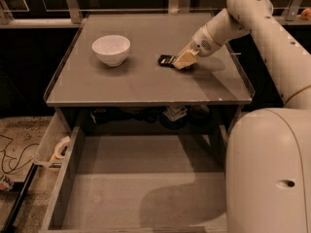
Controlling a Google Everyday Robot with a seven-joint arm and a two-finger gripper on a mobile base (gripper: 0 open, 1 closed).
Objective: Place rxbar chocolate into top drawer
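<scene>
The rxbar chocolate (166, 59), a small dark bar with white lettering, lies flat on the grey table top (146, 86), right of centre. My gripper (183, 60) is low over the table, right at the bar's right end, with the white arm reaching in from the upper right. The bar's right end is hidden behind the gripper. The top drawer (141, 188) is pulled open below the table's front edge; its flat grey bottom shows nothing in it.
A white bowl (111, 49) stands on the table's left half. A small pale side tray with a tape roll (60, 148) sits left of the drawer. My white base (269, 174) fills the lower right. Cables lie on the floor at the left.
</scene>
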